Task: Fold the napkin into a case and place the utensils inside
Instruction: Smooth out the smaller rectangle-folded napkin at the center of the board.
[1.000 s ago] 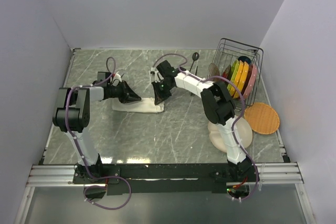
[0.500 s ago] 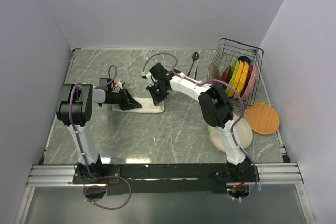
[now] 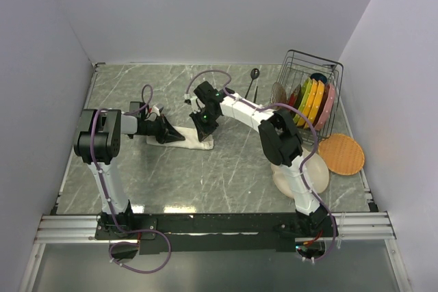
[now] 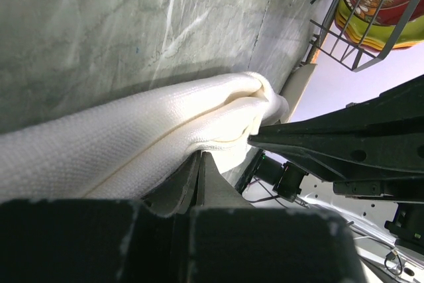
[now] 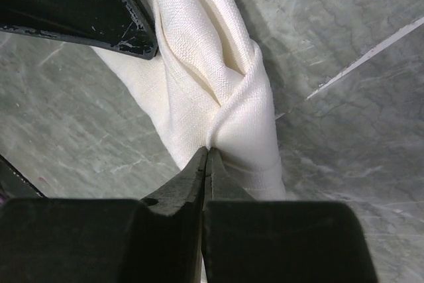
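The napkin lies as a narrow cream strip on the marble table, bunched at its right end. My left gripper comes in low from the left. Its jaws are shut, tips pinching the cloth's lower edge. My right gripper reaches down from the right, shut on a puckered fold of the napkin. The left gripper's dark fingers show just beyond it. Two dark utensils, one a spoon, lie at the back of the table, away from both grippers.
A wire rack with colourful plates stands at the back right and also shows in the left wrist view. An orange round plate and a beige plate lie near the right arm's base.
The left gripper has come down to the strip and shut on its edge. The right gripper has shifted only a little, bunching the napkin's right end.
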